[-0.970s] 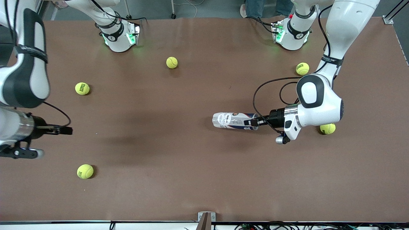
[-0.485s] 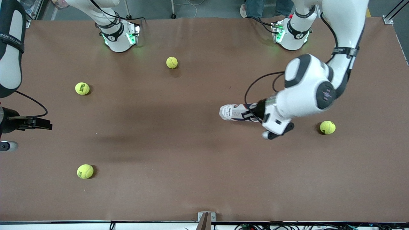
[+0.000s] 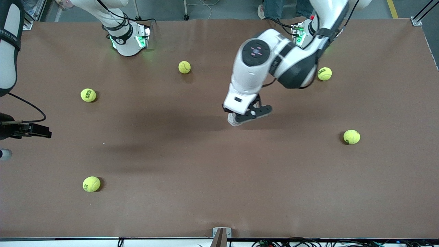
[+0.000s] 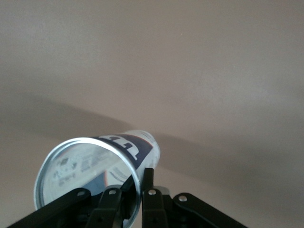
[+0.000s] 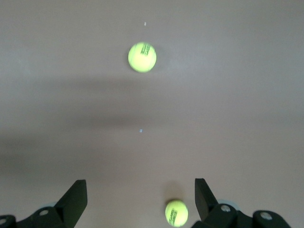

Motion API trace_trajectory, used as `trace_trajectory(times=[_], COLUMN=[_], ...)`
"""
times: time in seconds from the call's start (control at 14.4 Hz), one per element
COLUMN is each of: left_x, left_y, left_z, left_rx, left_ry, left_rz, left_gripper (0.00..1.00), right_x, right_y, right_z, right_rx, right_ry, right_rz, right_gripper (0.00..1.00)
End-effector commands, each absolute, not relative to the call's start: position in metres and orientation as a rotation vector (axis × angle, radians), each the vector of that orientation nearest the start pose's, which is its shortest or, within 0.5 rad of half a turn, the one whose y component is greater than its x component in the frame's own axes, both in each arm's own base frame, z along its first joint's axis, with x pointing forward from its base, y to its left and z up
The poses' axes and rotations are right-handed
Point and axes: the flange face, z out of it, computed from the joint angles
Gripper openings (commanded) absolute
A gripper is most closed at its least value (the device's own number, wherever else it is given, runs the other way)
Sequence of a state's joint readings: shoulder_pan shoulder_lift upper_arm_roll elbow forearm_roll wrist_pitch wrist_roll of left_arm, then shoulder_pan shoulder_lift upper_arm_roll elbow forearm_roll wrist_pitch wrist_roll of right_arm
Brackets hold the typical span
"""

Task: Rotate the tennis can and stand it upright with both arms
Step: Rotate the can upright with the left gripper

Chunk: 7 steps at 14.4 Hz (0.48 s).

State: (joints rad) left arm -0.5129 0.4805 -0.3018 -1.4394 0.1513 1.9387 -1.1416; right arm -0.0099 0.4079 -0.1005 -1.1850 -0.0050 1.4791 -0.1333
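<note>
The tennis can [image 3: 233, 120] is almost hidden under the left arm's hand near the table's middle; only a pale end shows. In the left wrist view the can [image 4: 95, 161] is a clear tube with a white and dark-blue label and an open metal rim. My left gripper [image 3: 245, 116] is shut on the can's rim [image 4: 138, 176], one finger inside the wall and one outside, holding the can steeply tilted. My right gripper [image 3: 43, 131] waits open and empty at the right arm's end of the table, and it also shows in the right wrist view [image 5: 140, 190].
Several yellow tennis balls lie loose: one [image 3: 184, 67] near the right arm's base, one [image 3: 88, 95], one [image 3: 91, 184], one [image 3: 324, 73] beside the left arm and one [image 3: 352, 136]. Two balls [image 5: 142, 57] [image 5: 176, 213] show under the right gripper.
The left arm has swung its wrist up and over, tipping the can from lying flat to steeply tilted and carrying it toward the bases. The right gripper has drawn back toward the table's end.
</note>
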Motion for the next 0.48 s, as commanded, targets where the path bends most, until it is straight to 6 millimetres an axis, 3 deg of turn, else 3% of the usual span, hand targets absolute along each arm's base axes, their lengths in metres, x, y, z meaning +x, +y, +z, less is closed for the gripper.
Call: trace_trajectory(times=[0.0, 0.21, 0.42], left_x=[0.498, 0.47, 0.461], left_y=[-0.511, -0.538, -0.547], left_z=[0.408, 0.377, 0.356], left_rx=[-3.063, -2.991, -2.956], left_ry=[-0.388, -0.296, -0.266], left_rz=[-0.092, -0.099, -0.089], left_gripper=[0.0, 0.0, 0.0], right_x=[0.638, 0.618, 0.591], right_y=[-0.057, -0.056, -0.056], right_z=[0.574, 0.591, 0.605], right_rx=[-3.144, -3.14, -3.137], right_ry=[-0.077, -0.078, -0.08], right_rz=[0.207, 0.202, 0.194], right_gripper=[1.0, 1.0, 1.0])
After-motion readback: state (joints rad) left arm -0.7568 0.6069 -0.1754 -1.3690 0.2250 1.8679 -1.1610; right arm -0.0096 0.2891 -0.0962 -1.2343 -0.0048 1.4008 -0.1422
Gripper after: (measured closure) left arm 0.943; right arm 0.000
